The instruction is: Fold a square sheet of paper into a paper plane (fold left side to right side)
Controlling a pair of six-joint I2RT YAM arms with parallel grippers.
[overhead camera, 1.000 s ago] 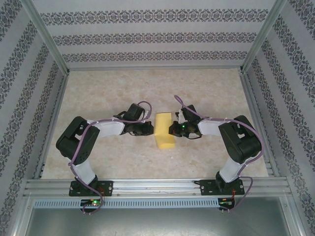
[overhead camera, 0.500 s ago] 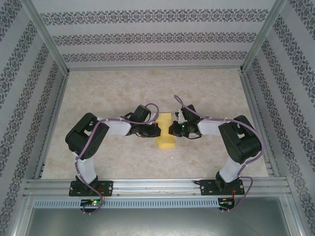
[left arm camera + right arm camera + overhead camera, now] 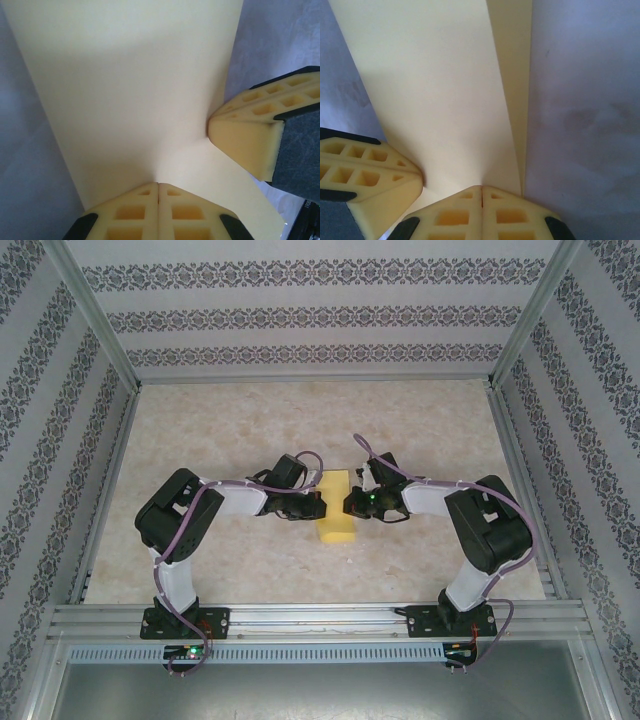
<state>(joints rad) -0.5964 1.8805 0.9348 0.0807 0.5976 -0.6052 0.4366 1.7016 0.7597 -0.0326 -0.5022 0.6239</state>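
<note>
Sheet status: thin yellow folded paper rectangle [image 3: 337, 525] lies mid pale marbled table [image 3: 220, 430], long axis near-to-far, directly between black left gripper [image 3: 318, 508] and black right gripper [image 3: 349, 505], both closed on nothing, tips resting on its opposite long sides, equally close.

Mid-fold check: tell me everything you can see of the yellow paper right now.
The yellow paper is thin, plain and matte, folded into a rectangle that lies flat on the marbled table, its long side running away from the arms. In the right wrist view the upper layer stops short, so a narrow strip of the lower layer shows along one long edge. The left gripper and right gripper, both shut, press their tips on it from opposite sides.
</note>
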